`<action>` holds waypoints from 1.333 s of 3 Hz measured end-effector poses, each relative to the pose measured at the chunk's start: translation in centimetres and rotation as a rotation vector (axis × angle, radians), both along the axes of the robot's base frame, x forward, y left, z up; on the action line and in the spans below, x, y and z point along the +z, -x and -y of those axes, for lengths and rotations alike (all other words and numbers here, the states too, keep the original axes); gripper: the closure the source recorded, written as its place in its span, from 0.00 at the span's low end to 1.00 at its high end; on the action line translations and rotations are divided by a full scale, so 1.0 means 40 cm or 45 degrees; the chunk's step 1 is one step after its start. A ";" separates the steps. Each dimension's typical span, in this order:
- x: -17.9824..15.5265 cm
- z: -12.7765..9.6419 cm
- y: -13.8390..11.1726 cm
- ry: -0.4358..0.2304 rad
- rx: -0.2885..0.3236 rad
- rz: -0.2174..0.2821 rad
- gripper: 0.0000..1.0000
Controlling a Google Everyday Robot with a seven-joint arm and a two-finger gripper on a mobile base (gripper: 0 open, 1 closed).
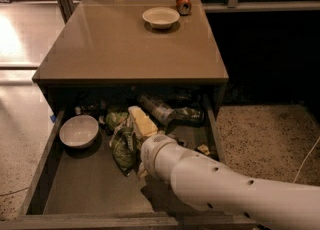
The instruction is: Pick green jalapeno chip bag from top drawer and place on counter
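Note:
The top drawer (85,189) stands pulled open under the counter (125,49). The green jalapeno chip bag (122,146) lies crumpled in the middle of the drawer, dark green with pale markings. My white arm comes in from the lower right. My gripper (139,118) reaches over the bag's right side and touches it; part of the bag is hidden beneath it.
In the drawer, a white bowl (79,131) sits at the left and a clear plastic bottle (160,108) lies at the back, next to dark wrappers (189,115). On the counter stand a white bowl (160,17) and a can (183,2) at the far edge.

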State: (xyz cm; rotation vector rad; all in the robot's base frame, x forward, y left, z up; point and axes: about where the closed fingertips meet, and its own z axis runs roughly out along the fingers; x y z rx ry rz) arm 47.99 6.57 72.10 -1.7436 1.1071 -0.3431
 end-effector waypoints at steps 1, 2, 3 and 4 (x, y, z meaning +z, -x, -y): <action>0.006 -0.002 -0.004 0.004 0.000 0.003 0.00; 0.016 -0.057 0.000 0.012 0.057 0.015 0.00; 0.021 -0.145 0.010 0.018 0.149 0.025 0.00; 0.022 -0.145 0.006 0.012 0.146 0.022 0.00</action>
